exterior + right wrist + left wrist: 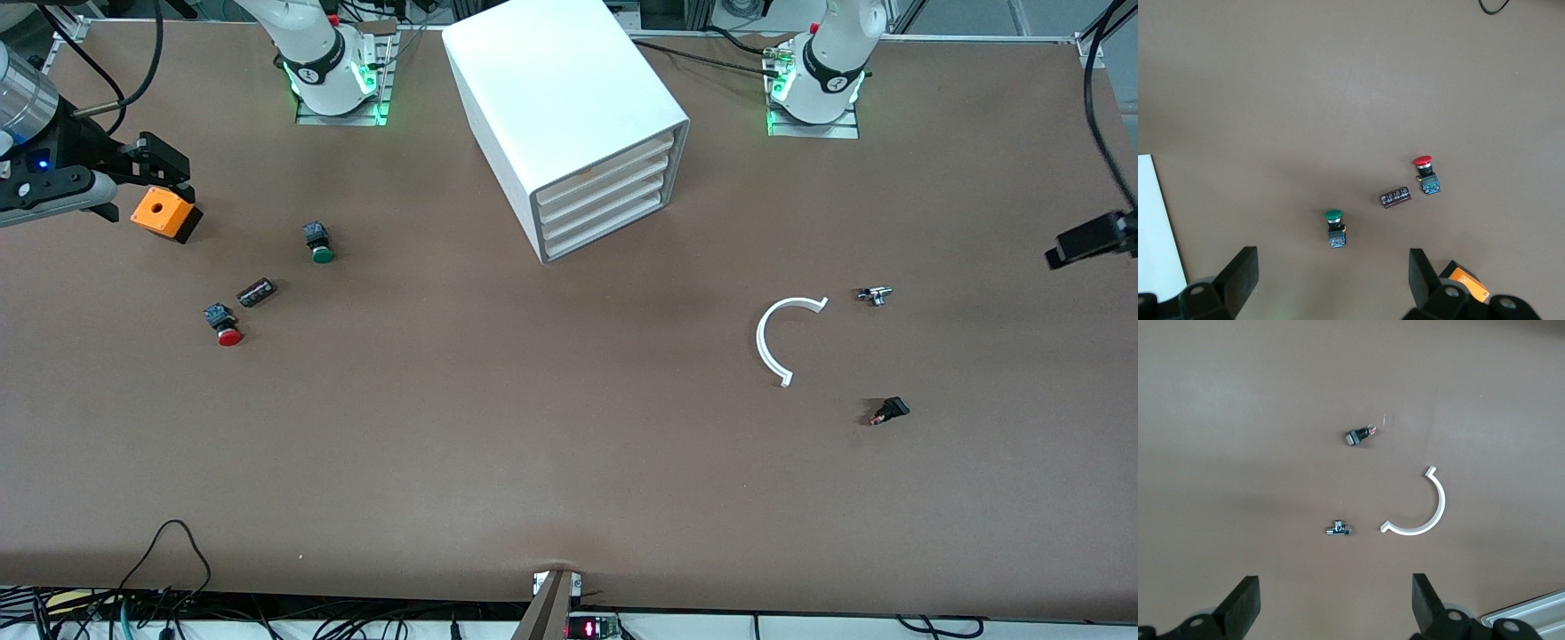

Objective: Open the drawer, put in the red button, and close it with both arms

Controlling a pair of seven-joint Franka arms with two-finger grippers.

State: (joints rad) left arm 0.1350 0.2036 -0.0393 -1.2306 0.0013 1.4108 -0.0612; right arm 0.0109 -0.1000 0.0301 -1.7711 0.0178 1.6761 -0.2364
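The red button (225, 324) lies on its side on the brown table toward the right arm's end, also seen as the red button (1425, 173). The white cabinet (569, 107) stands between the two arm bases; its stacked cream drawers (605, 200) are all shut. My right gripper (1331, 280) hangs open and empty high over that end of the table, seen as the right gripper (164, 169) at the picture's edge. My left gripper (1335, 603) is open and empty over the left arm's end, seen as the left gripper (1089, 242).
A green button (318, 243), a small dark part (256, 292) and an orange cube (160, 213) lie around the red button. Toward the left arm's end lie a white arc (782, 342), a metal fitting (875, 294) and a small black part (889, 411).
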